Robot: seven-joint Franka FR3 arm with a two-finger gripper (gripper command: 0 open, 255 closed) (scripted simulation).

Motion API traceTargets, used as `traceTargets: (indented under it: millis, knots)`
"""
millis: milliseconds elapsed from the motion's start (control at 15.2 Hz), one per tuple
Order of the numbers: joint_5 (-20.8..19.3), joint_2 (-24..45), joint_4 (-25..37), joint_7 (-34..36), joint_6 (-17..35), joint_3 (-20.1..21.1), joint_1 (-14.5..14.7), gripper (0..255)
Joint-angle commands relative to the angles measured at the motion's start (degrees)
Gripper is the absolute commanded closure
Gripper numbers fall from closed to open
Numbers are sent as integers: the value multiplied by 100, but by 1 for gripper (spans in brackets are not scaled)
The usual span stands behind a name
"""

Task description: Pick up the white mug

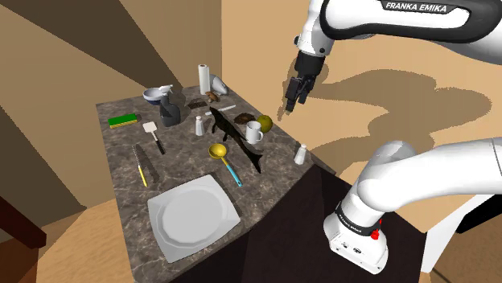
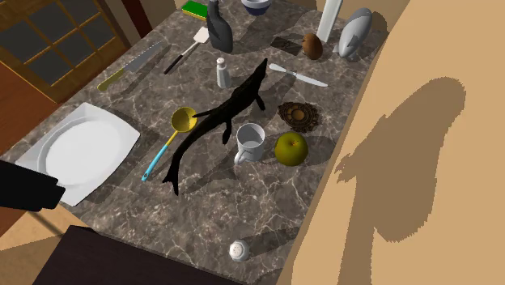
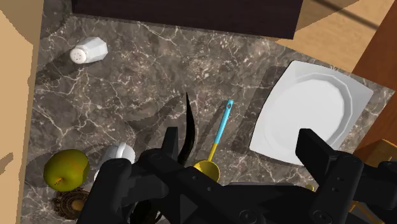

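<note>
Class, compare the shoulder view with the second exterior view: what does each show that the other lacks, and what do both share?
Shoulder view, not the second exterior: the white arm and its black gripper. Second exterior view, not the shoulder: a paned wooden door. Both: the white mug, the green apple beside it, and the white plate.

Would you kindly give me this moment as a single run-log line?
phase: pre-grasp | tool: open, empty, high above the counter | white mug: upright on the counter, beside a green apple, not grasped
</note>
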Motion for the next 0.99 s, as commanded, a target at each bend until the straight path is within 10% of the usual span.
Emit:
traceTargets:
  millis: [0, 924]
  knots:
    - [0, 0, 0, 0, 0, 0, 0, 0]
    - [-262, 2787, 496, -427, 2070, -476, -280, 0]
